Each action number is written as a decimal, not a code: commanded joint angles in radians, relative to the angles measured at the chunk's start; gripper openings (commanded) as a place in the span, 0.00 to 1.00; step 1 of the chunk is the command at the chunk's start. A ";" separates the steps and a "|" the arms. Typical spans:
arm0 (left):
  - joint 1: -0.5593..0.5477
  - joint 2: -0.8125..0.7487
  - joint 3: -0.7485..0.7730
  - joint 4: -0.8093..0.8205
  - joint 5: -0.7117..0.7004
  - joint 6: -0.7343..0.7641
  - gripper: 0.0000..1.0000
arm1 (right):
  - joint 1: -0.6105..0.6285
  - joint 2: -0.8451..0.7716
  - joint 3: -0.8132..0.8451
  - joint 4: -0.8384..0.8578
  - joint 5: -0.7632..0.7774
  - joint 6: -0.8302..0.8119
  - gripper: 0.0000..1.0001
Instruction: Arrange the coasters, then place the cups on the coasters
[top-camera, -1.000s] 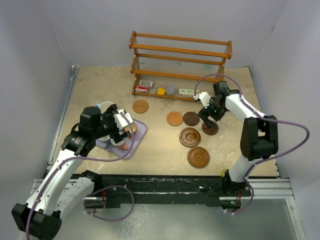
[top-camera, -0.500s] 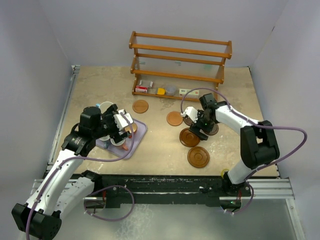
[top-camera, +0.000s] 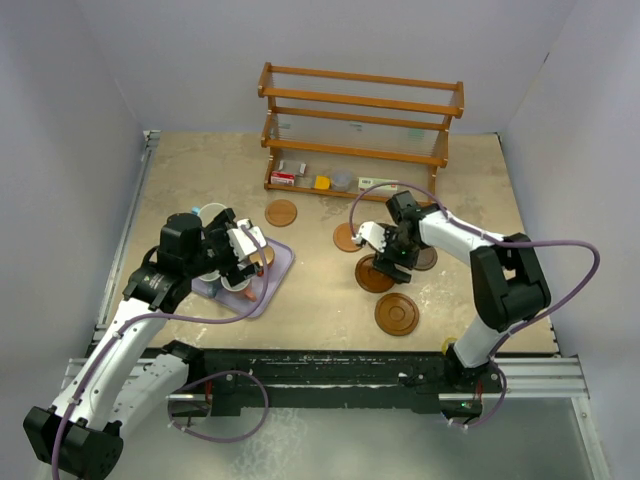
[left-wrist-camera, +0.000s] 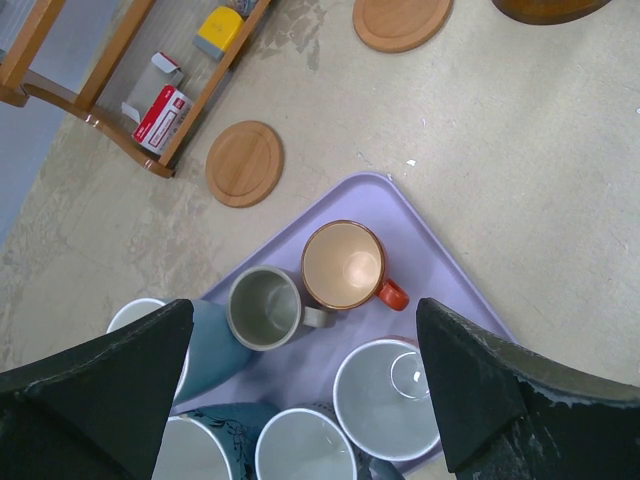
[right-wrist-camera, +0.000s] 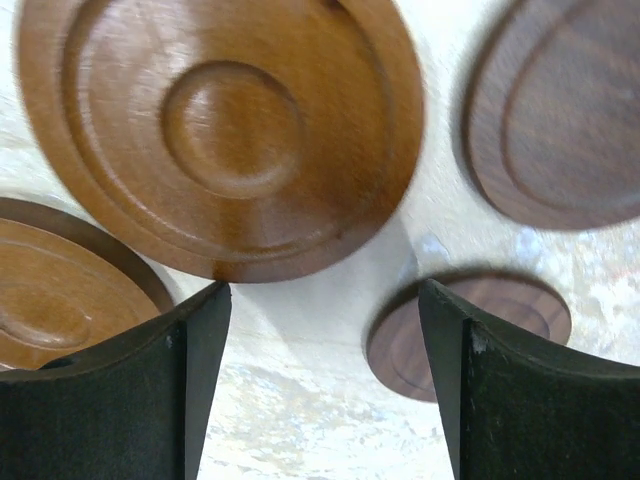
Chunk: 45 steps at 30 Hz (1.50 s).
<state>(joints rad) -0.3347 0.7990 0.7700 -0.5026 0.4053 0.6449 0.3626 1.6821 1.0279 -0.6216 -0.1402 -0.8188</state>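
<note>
Several cups stand on the lavender tray (left-wrist-camera: 420, 215): a copper-orange cup (left-wrist-camera: 343, 264), a grey-green cup (left-wrist-camera: 262, 308) and pale blue cups (left-wrist-camera: 388, 402). My left gripper (left-wrist-camera: 305, 340) (top-camera: 248, 250) hangs open above them, holding nothing. Two light brown coasters (left-wrist-camera: 245, 163) (top-camera: 281, 212) lie beyond the tray. My right gripper (right-wrist-camera: 325, 300) (top-camera: 386, 257) is open just above the table, with bare table between its fingers. It sits at the right edge of a grooved coaster (right-wrist-camera: 215, 130) (top-camera: 376, 278), beside a small dark coaster (right-wrist-camera: 470, 335). A second grooved coaster (top-camera: 397, 313) lies nearer the arms.
A wooden shelf rack (top-camera: 360, 100) stands at the back, with small boxes (top-camera: 284, 178) on its lowest shelf. Another dark coaster (right-wrist-camera: 570, 110) lies right of the grooved one. Grey walls close in both sides of the table.
My right gripper has swung left, from the dark coaster at the right to the grooved coaster, and its jaws have narrowed a little. The left arm has stayed still.
</note>
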 joint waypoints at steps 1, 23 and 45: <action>-0.003 -0.009 -0.012 0.020 -0.003 0.024 0.90 | 0.063 0.027 0.027 -0.028 -0.050 -0.006 0.77; -0.003 -0.011 -0.028 0.026 -0.013 0.035 0.90 | 0.192 -0.003 0.091 -0.076 -0.121 0.069 0.75; -0.003 -0.016 -0.044 0.041 -0.012 0.044 0.90 | 0.176 -0.302 -0.252 0.004 0.014 0.091 0.79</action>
<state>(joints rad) -0.3347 0.7975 0.7368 -0.5014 0.3878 0.6735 0.5419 1.3567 0.7906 -0.6640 -0.1482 -0.7353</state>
